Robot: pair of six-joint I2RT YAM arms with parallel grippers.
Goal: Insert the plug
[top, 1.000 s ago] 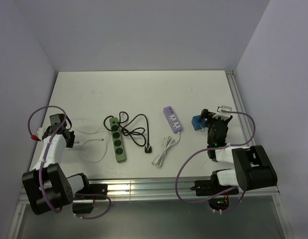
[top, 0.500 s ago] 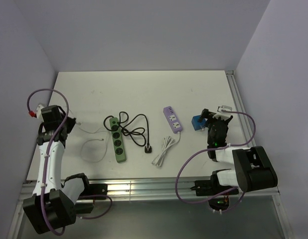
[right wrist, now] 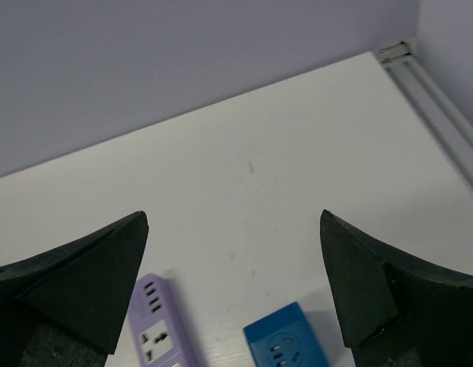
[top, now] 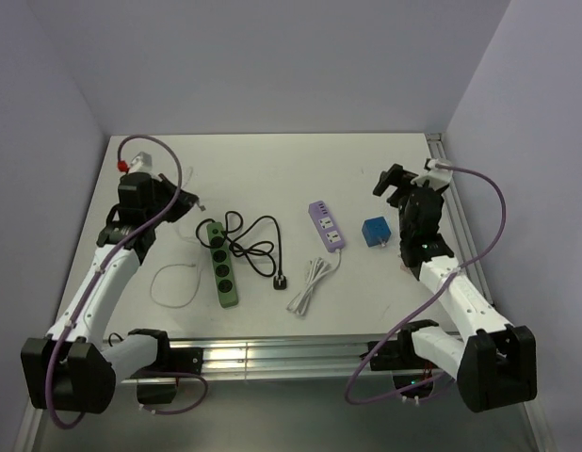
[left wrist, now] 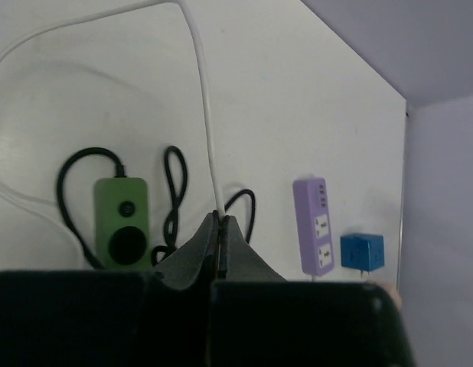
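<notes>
- Top external view: the plug (top: 375,233) sits on the white counter (top: 272,160), right of centre. It is just beside the purple strip (top: 327,224) and well apart from the green power strip (top: 222,264) on the left.
- The right end effector (top: 409,186) is raised beyond the plug and holds nothing. The left end effector (top: 185,201) hangs near the far end of the green strip and holds a thin white cable. A black cable (top: 258,247) coils between the two strips, and the thin white cable (top: 173,282) loops left of the green one.
- Left wrist view: the left end effector (left wrist: 220,222) has its fingers pressed together with the thin white cable between them. Past them lie the green power strip (left wrist: 121,229), the purple strip (left wrist: 314,225) and, furthest right, the plug (left wrist: 363,251).
- Right wrist view: the right end effector (right wrist: 233,222) is spread wide, with bare counter between its fingertips. The plug (right wrist: 286,340) is at the bottom edge, socket slots showing on its upper face, next to the purple strip (right wrist: 158,336).
- Handling, as a judgement: the plug looks like a light, rigid block of smooth plastic. It should not deform, but it may slip or twist under a loose grip.
- The best hold is probably across two opposite flat sides, squarely, leaving the pin face free. I cannot tell which face carries the pins.
</notes>
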